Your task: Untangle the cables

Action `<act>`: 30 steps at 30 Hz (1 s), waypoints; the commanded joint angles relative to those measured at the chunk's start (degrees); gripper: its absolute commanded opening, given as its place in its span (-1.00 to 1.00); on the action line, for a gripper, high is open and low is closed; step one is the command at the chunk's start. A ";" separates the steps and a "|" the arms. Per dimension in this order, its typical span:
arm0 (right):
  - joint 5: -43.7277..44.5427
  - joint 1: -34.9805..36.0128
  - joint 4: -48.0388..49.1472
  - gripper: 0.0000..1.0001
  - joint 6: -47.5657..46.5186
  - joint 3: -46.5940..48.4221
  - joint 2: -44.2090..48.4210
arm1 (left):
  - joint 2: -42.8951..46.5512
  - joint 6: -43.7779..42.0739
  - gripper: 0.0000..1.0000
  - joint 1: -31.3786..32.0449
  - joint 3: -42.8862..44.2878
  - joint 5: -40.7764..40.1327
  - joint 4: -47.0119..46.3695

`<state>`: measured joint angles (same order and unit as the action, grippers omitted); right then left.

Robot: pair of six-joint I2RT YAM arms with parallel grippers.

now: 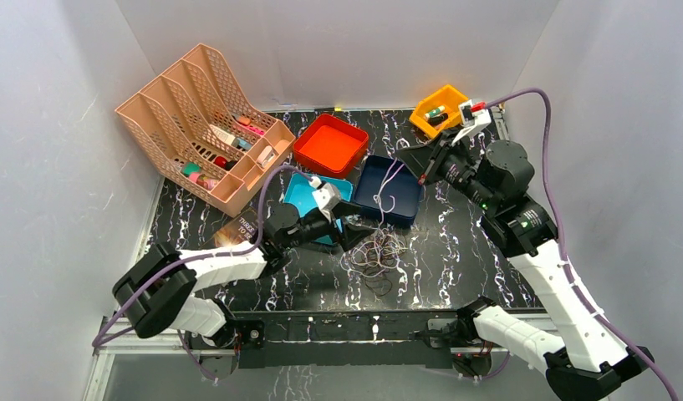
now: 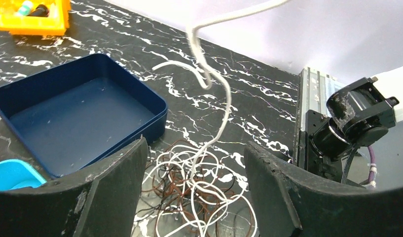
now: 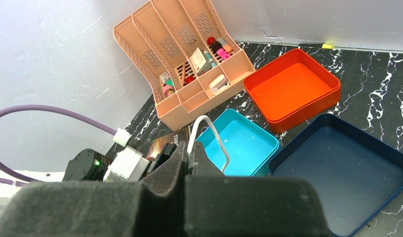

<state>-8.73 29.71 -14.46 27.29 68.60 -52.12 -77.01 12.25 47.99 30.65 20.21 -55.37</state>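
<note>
Cables [image 1: 375, 255] (white, brown, dark) heaped on bench [image 1: 455, 251], just beside navy tray [image 2: 81, 113]. White cable [image 2: 224, 103] pinched in shut right jaws, strung up from heap. Left jaws held wide astride heap. Judged light, limp, snag-prone; loose strand at heap edge best gripped.

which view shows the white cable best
Left wrist: the white cable rises clear and close from the tangle. Top external shows it only as a faint strand; right wrist shows just a short loop pinched in the shut right gripper.
</note>
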 commanded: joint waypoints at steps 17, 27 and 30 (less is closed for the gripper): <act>-2.66 0.17 4.02 -1.00 3.30 8.30 -1.55 | -24.28 -1.72 -0.09 7.03 7.29 -0.87 -22.85; 0.37 0.15 4.78 -1.00 2.36 17.03 -2.11 | -28.48 0.75 -0.52 8.33 4.44 -1.96 -25.31; 1.11 0.17 5.50 -1.00 2.10 19.63 -2.72 | -28.58 0.76 -0.53 8.60 3.24 -2.30 -25.40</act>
<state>-9.50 29.71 -13.58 29.85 83.53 -54.61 -106.28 13.32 56.03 35.44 18.57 -75.61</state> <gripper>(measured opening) 0.024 0.242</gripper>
